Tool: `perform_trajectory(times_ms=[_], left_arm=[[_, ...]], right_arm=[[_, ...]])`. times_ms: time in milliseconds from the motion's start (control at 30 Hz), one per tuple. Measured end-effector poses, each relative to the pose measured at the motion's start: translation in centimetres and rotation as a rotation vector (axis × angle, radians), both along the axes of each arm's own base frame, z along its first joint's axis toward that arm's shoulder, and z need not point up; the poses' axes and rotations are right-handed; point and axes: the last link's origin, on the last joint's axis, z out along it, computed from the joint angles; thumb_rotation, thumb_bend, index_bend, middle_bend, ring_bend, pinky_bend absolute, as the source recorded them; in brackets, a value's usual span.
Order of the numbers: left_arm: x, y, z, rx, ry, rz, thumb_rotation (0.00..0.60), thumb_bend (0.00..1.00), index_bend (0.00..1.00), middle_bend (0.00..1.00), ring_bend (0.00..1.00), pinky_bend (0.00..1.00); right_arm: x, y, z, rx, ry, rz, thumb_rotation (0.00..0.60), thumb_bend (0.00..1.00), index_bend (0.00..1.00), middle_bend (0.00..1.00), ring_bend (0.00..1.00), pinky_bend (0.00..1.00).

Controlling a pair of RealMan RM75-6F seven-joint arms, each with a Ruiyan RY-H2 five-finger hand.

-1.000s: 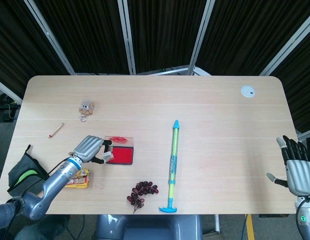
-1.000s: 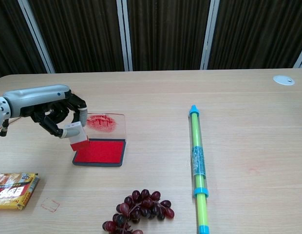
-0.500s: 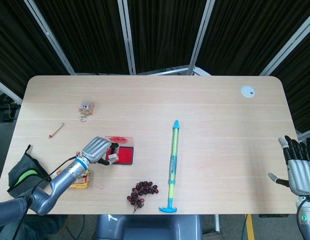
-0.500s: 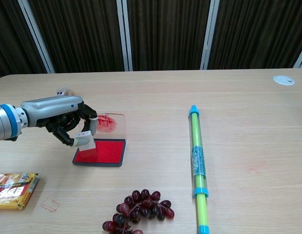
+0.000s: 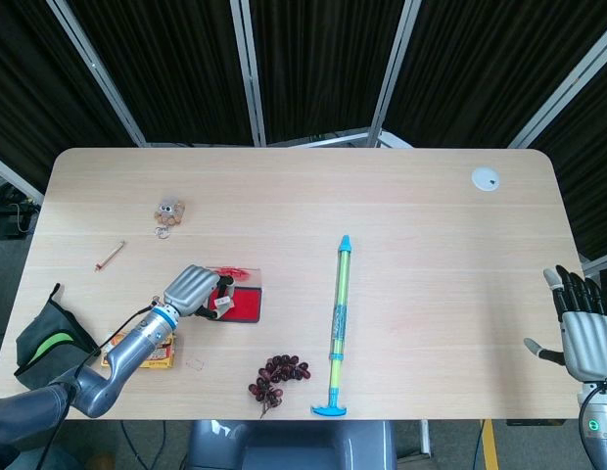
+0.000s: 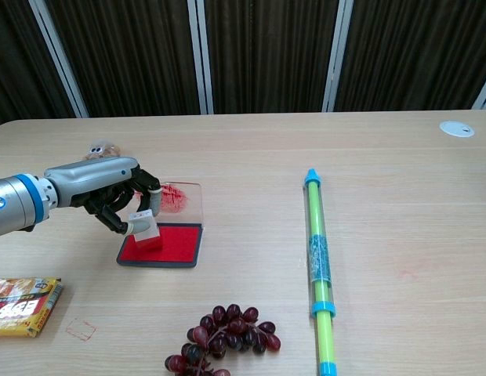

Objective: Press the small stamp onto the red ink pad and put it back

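My left hand (image 6: 121,197) (image 5: 193,290) holds the small stamp (image 6: 146,229) (image 5: 218,305), a pale block with a red base, between thumb and fingers. The stamp's base sits on the left part of the red ink pad (image 6: 171,244) (image 5: 243,305). The pad lies in a dark tray whose clear lid (image 6: 180,200), smeared with red ink, stands up behind it. My right hand (image 5: 581,330) is open at the table's right edge, far from the pad, and shows only in the head view.
A green and blue tube (image 6: 317,258) lies lengthwise right of the pad. Dark grapes (image 6: 225,338) sit near the front edge. A yellow packet (image 6: 22,305), a faint red stamp print (image 6: 81,330), a small toy (image 5: 168,210), a pencil stub (image 5: 110,256) and a white disc (image 5: 486,178) also lie on the table.
My left hand moved right and down with the stamp, from beside the pad's left edge to resting its base on the red pad. The right hand stayed still.
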Motion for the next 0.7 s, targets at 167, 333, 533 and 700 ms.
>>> perform_trajectory(times_ms=[167,333,533,700], left_arm=[[0.1,0.1,-0.4,0.002,0.013,-0.01,0.6,0.36,0.57,0.59,0.74,0.82],[0.0,-0.1,-1.4,-0.01,0.029,-0.007,0.6,0.36,0.57,0.59,0.74,0.82],[-0.2,-0.3,-2.2,-0.016,0.043,-0.002,0.6,0.37,0.57,0.59,0.74,0.82],[-0.2,-0.3,-2.2,-0.012,0.041,-0.002,0.6,0.37,0.57,0.59,0.74,0.82]], right_arm=[[0.0,0.0,-0.1,0.003,0.0,-0.003,0.6,0.0,0.0,0.0,0.0,0.0],[-0.1,-0.1,-0.1,0.004,-0.001,-0.004,0.6,0.0,0.0,0.0,0.0,0.0],[-0.1,-0.1,-0.1,0.001,-0.001,-0.006,0.6,0.0,0.0,0.0,0.0,0.0],[-0.2,-0.1,0.1,-0.001,-0.005,-0.007,0.6,0.0,0.0,0.0,0.0,0.0]])
